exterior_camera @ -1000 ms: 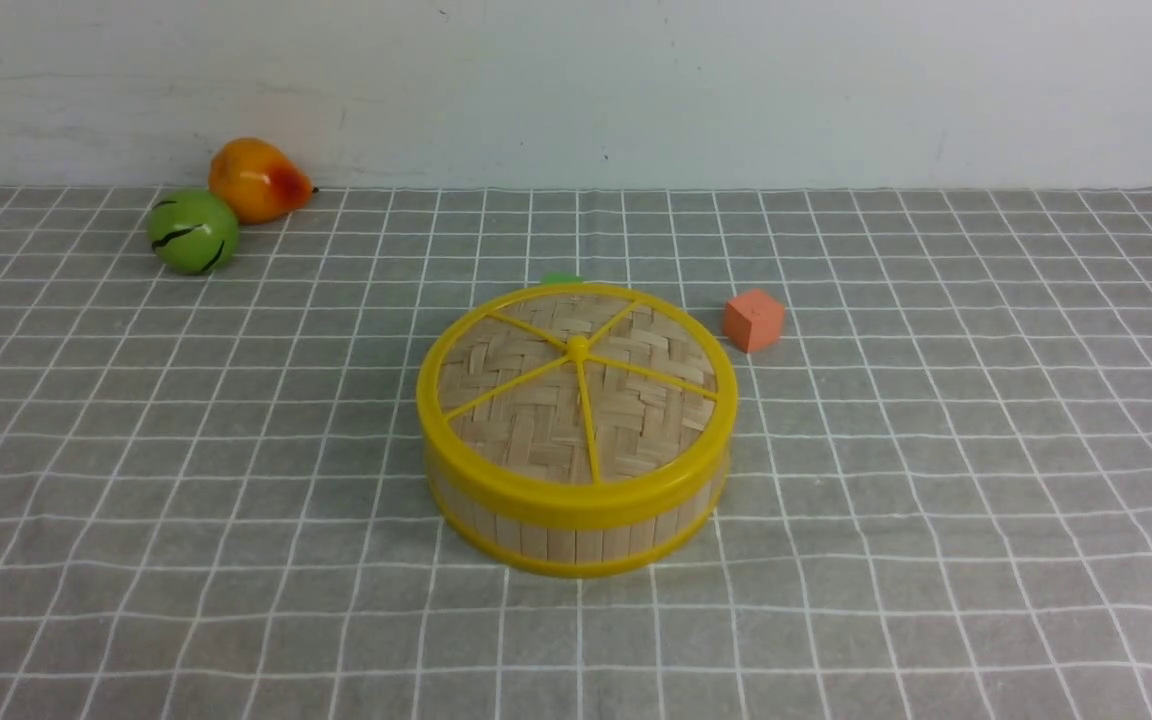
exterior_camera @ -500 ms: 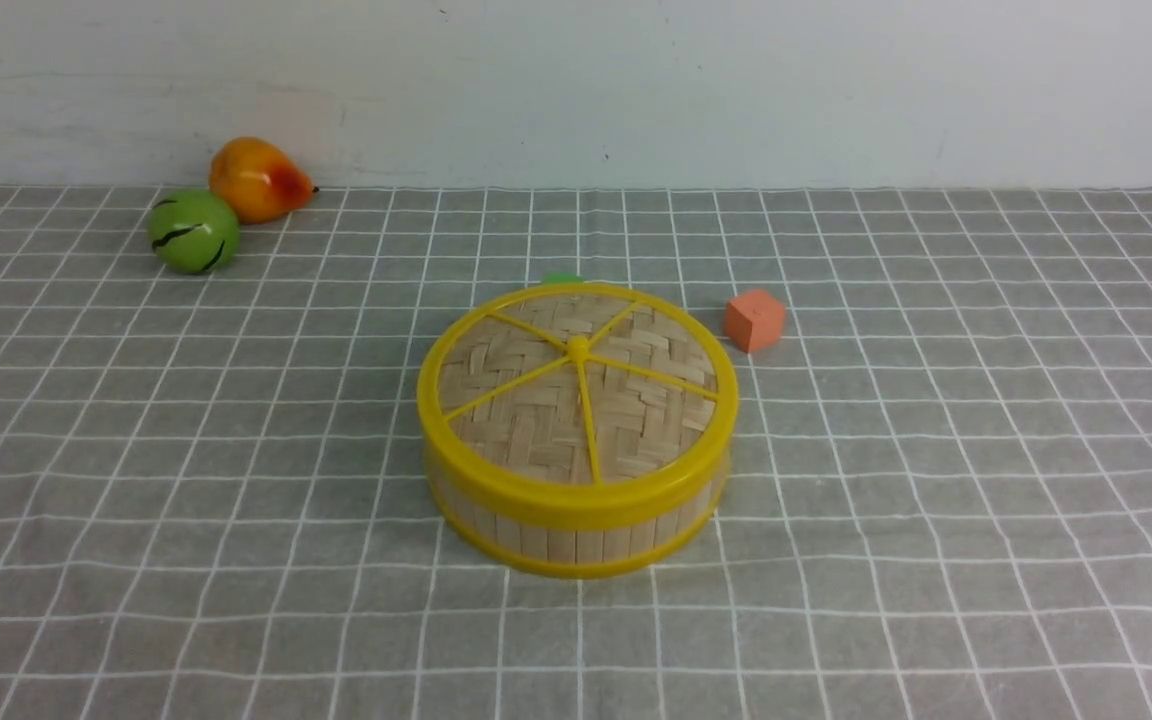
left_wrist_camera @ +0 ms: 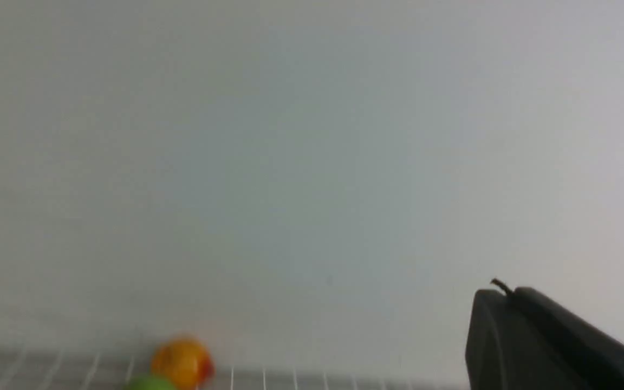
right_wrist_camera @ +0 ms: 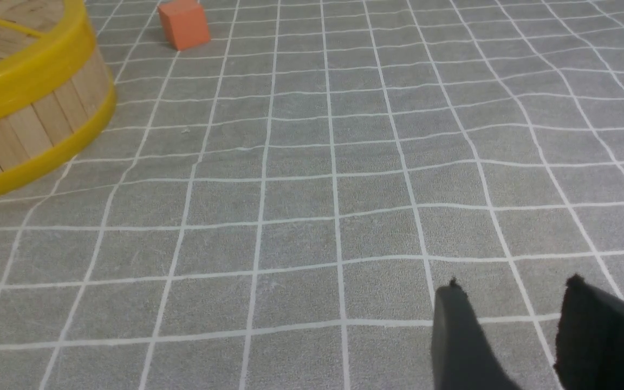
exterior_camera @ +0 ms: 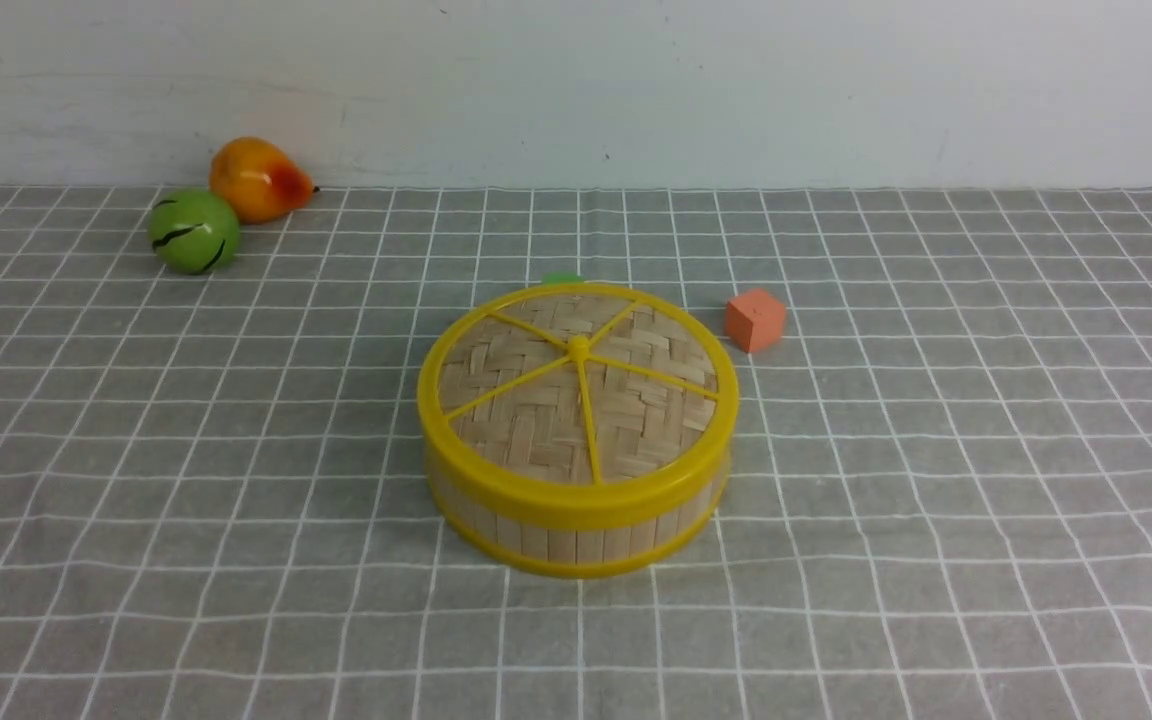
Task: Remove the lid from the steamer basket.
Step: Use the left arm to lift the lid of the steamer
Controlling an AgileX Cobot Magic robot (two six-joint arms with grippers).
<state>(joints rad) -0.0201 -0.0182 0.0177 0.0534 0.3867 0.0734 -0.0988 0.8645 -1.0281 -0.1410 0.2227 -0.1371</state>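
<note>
The lid (exterior_camera: 576,390), a woven bamboo disc with a yellow rim and thin spokes, sits closed on the steamer basket (exterior_camera: 576,540) in the middle of the checked cloth. Neither arm shows in the front view. My left gripper (left_wrist_camera: 507,292) is shut with nothing in it, its fingers pressed together, facing the pale wall far from the basket. My right gripper (right_wrist_camera: 515,284) hangs open and empty over bare cloth. From there the steamer basket's slat wall (right_wrist_camera: 30,130) and the lid's rim (right_wrist_camera: 25,76) lie well off to one side.
An orange cube (exterior_camera: 754,319) stands just right of and behind the basket. A small green thing (exterior_camera: 562,278) peeks out behind the basket. An orange-yellow pear (exterior_camera: 258,178) and a green ball (exterior_camera: 193,231) lie at the far left by the wall.
</note>
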